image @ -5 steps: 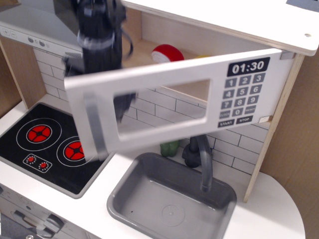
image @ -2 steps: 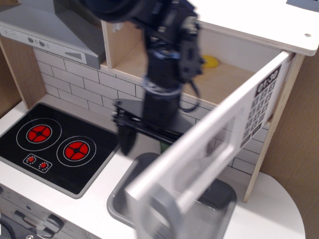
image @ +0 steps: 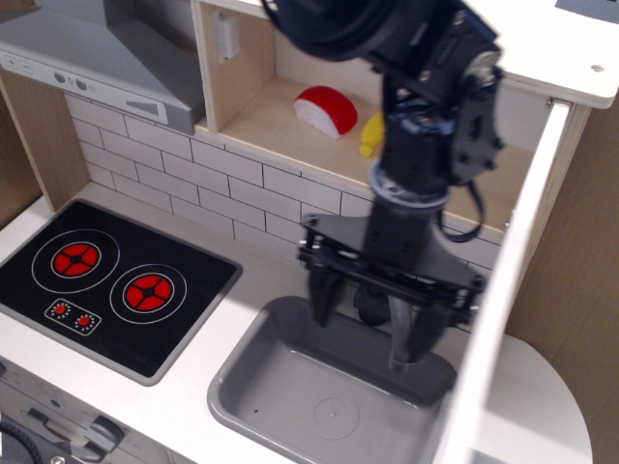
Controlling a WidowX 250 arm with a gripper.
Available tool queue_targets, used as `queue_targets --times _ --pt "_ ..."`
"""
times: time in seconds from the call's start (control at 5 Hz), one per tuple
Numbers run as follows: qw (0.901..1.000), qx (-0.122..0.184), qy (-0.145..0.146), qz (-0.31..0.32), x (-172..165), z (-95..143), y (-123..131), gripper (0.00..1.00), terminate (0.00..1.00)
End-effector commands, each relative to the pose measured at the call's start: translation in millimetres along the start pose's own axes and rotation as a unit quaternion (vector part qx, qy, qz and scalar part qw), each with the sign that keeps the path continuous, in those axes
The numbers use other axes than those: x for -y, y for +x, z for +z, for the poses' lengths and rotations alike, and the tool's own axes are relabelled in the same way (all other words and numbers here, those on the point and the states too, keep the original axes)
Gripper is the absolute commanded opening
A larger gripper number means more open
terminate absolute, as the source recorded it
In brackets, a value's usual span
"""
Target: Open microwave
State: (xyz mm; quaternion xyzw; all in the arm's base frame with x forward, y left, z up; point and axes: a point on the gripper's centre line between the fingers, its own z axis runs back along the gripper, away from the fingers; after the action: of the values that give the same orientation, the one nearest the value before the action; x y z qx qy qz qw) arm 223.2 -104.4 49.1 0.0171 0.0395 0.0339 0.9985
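The microwave (image: 290, 116) sits in the upper middle of the frame, its cavity exposed; its door (image: 503, 319) stands swung wide, seen edge-on along the right side. At far left lies a black stove top (image: 97, 280) under a grey range hood (image: 87, 48). Inside the cavity rest a red-and-white toy (image: 326, 110) and a yellow piece (image: 371, 135). The gripper (image: 387, 304) hangs over the grey sink (image: 251, 387) at centre, jaws spread, holding nothing.
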Motion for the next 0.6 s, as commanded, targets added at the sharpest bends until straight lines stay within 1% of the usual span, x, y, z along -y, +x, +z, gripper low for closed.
queue_targets --times 0.0,0.2,0.4 --pt "0.9980 0.041 -0.021 0.042 -35 46 -1 1.00 0.00" --pt "0.9964 0.051 -0.009 0.067 -63 65 12 1.00 0.00" --pt "0.9905 0.078 0.001 0.114 -81 102 28 1.00 0.00"
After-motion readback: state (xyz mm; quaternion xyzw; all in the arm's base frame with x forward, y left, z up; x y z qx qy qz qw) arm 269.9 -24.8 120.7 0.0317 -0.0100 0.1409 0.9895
